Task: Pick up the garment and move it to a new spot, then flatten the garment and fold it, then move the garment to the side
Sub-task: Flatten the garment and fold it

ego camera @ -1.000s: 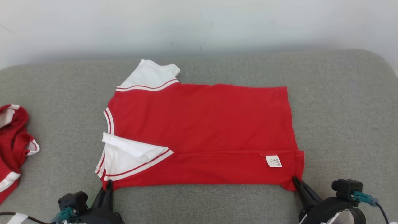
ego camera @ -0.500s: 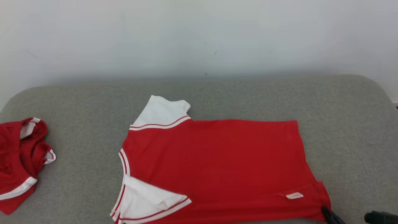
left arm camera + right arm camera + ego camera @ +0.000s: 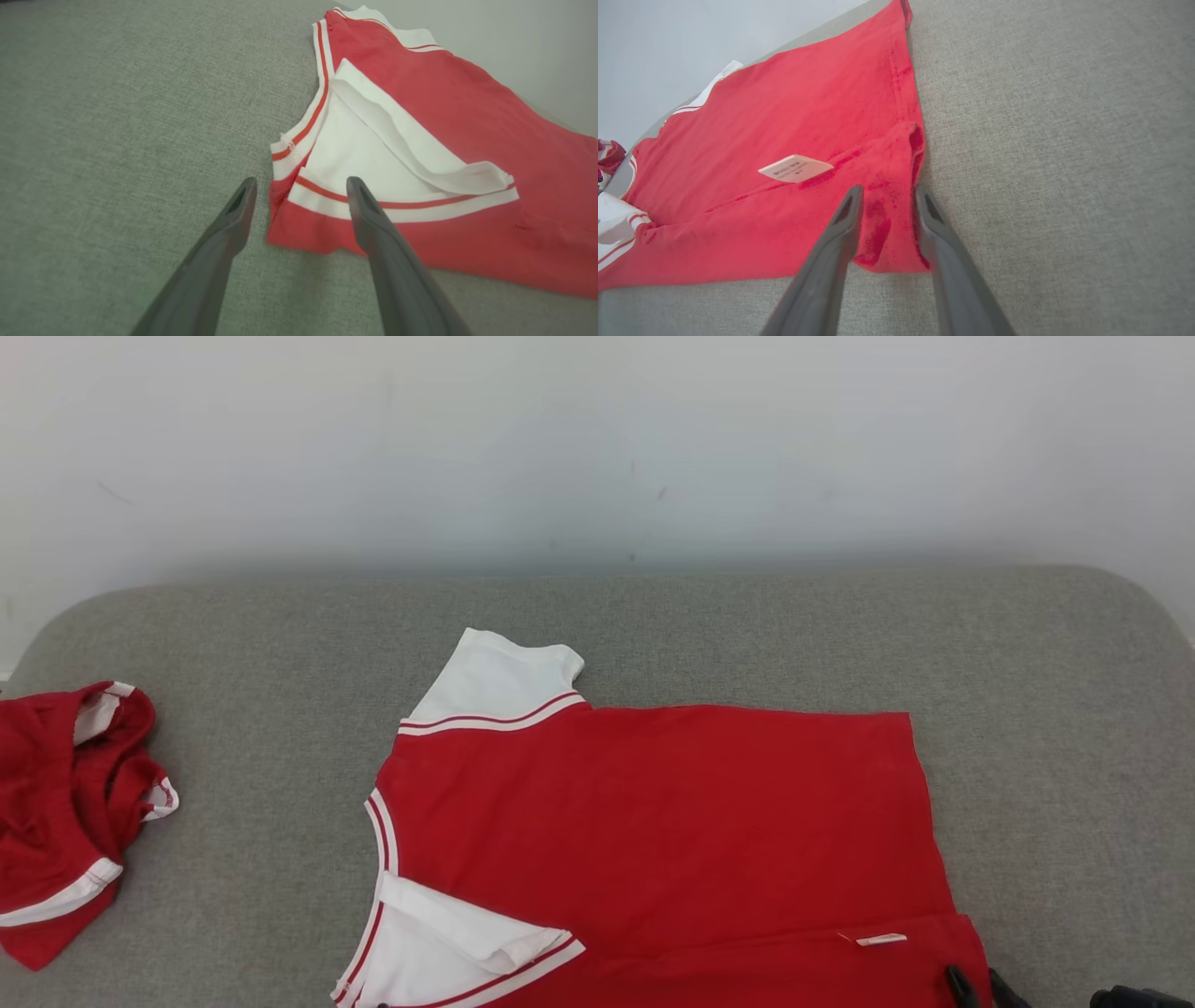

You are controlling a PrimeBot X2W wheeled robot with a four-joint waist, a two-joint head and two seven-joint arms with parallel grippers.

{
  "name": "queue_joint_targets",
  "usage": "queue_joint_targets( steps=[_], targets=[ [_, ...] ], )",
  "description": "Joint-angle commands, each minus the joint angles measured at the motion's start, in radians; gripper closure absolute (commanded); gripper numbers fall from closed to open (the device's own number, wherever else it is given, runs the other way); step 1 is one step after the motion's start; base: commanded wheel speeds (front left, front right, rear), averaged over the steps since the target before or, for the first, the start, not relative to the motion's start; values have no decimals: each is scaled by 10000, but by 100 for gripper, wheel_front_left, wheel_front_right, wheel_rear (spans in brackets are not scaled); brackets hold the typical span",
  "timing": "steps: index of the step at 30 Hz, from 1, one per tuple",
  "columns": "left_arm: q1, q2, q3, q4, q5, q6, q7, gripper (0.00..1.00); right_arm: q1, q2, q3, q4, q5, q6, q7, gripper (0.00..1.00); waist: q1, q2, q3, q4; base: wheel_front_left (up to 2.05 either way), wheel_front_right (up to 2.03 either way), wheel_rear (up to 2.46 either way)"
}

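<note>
The left claw [image 3: 301, 186] is wide open and holds nothing. The red and white shirt [image 3: 444, 140] lies flat on the gray surface [image 3: 93, 140], with its sleeve corner between the tips. The right claw [image 3: 888, 193] is open a little, and the shirt's bottom corner lies between its fingers. Just past them is a small white label [image 3: 796, 168]. Far to the left claw's left sits another red cloth heap [image 3: 65, 821]

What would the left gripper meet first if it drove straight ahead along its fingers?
Most likely the garment: the left gripper's open fingers point at its near corner, where the white sleeve lies folded over. How high the tips sit above the cloth is unclear.
</note>
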State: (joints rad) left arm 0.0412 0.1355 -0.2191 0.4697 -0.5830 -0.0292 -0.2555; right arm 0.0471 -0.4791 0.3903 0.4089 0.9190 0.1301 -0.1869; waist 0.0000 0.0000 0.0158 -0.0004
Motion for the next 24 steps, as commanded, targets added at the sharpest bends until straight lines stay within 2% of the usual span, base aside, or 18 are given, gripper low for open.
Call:
queue_joint_targets(
  steps=[1, 8, 12, 15, 19, 24],
  targets=[
    [202, -30, 172, -141, 76, 30, -75, 0, 174, 104, -193, -109, -220, 9, -130, 0, 0, 0, -34, 17, 0, 0, 0],
    [731, -420, 1464, -1583, 927, 171, -97, 0, 477, 703, -1171, -650, -1008, 9, -609, 0, 0, 0, -77, 242, 0, 0, 0],
    [865, -626, 1947, -2180, 1717, 162, -100, 0, 634, 1116, -1827, -970, -2363, 9, -784, 0, 0, 0, -25, 311, 0, 0, 0],
    [802, -732, 2300, -2294, 1980, 81, -101, 0, 822, 1793, -2379, -1352, -3103, 9, -790, 0, 0, 0, 40, 274, 0, 0, 0],
    [17, -806, 2350, -2278, 2329, -177, -101, 0, 796, 2169, -2547, -1629, -3972, 9, -784, 0, 0, 0, 263, 64, 0, 0, 0],
    [-1737, -288, 2114, -1652, 2722, -557, 38, 0, -315, 2446, -2533, -1765, -4405, 9, -786, 0, 0, 0, 916, -584, 0, 0, 0]
  ],
)
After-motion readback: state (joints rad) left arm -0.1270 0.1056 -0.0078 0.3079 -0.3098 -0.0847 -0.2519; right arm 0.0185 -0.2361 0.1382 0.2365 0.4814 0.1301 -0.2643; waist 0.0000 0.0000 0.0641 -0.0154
